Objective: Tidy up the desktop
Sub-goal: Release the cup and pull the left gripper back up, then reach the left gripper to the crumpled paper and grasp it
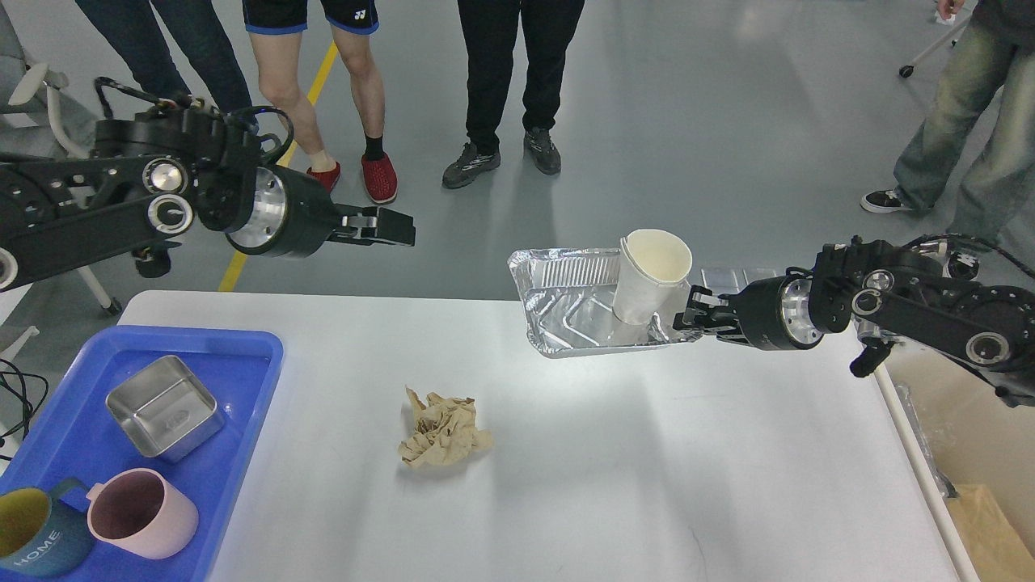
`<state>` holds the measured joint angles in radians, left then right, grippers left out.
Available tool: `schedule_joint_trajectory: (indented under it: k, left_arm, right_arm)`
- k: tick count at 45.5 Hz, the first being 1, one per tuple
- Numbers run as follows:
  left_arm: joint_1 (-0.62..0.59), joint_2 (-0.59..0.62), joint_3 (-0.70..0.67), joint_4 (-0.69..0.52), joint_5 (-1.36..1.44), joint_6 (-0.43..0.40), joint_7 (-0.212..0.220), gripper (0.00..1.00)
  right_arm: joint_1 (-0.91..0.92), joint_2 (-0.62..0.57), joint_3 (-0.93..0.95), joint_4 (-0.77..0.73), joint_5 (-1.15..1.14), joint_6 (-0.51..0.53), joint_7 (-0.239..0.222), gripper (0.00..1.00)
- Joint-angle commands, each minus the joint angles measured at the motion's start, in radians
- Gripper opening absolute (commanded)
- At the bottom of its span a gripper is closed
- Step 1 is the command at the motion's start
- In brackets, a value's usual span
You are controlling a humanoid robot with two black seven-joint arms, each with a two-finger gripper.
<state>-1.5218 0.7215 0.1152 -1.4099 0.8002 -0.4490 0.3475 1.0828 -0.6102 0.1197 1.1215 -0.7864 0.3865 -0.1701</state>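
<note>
The desktop [614, 477] is a wide white-grey tabletop. My right gripper [686, 317] is shut on the right rim of a foil tray [558, 303] and holds it above the desktop's far edge. A white paper cup [651, 279] leans tilted inside the tray. A crumpled brown paper ball [443, 430] lies on the desktop near the middle. My left gripper [396, 226] is raised above the far left of the desktop, empty; I cannot tell open from shut.
A blue plastic tray [234, 453] at the front left holds a square metal tin [166, 406], a pink mug [144, 513] and a dark blue mug [36, 533]. Several people stand on the floor beyond the table. A beige bin [990, 517] sits right of it.
</note>
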Motion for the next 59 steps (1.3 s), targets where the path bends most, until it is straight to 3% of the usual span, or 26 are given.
schedule_joint_trajectory:
  k: [1, 5, 11, 23, 46, 54, 59]
  left_arm:
    - [0.012, 0.131, -0.028, -0.066, 0.002, -0.036, -0.097, 0.84]
    - [0.044, 0.225, -0.068, -0.101, 0.001, -0.085, -0.148, 0.84]
    - [0.138, 0.357, -0.173, -0.129, -0.004, -0.158, -0.165, 0.85]
    - [0.313, 0.469, -0.296, -0.149, -0.01, -0.165, -0.205, 0.85]
    - [0.365, 0.46, -0.315, -0.146, -0.009, -0.149, -0.199, 0.86]
    - [0.397, 0.359, -0.302, -0.124, -0.001, -0.091, -0.162, 0.86]
    - [0.437, 0.268, -0.299, -0.123, 0.004, -0.031, -0.111, 0.86]
  right_arm:
    - [0.0, -0.002, 0.0, 0.0, 0.001, 0.0, 0.0, 0.0]
    - [0.0, -0.005, 0.0, 0.0, 0.001, 0.0, 0.0, 0.0]
    - [0.0, -0.003, 0.0, 0.0, 0.001, 0.0, 0.0, 0.0]
    - [0.0, 0.001, 0.0, 0.0, 0.001, 0.0, 0.0, 0.0]
    - [-0.001, -0.003, 0.0, 0.0, 0.001, 0.0, 0.0, 0.0]
    - [-0.001, -0.002, 0.0, 0.0, 0.001, 0.0, 0.0, 0.0]
    - [-0.001, -0.002, 0.0, 0.0, 0.001, 0.0, 0.0, 0.0]
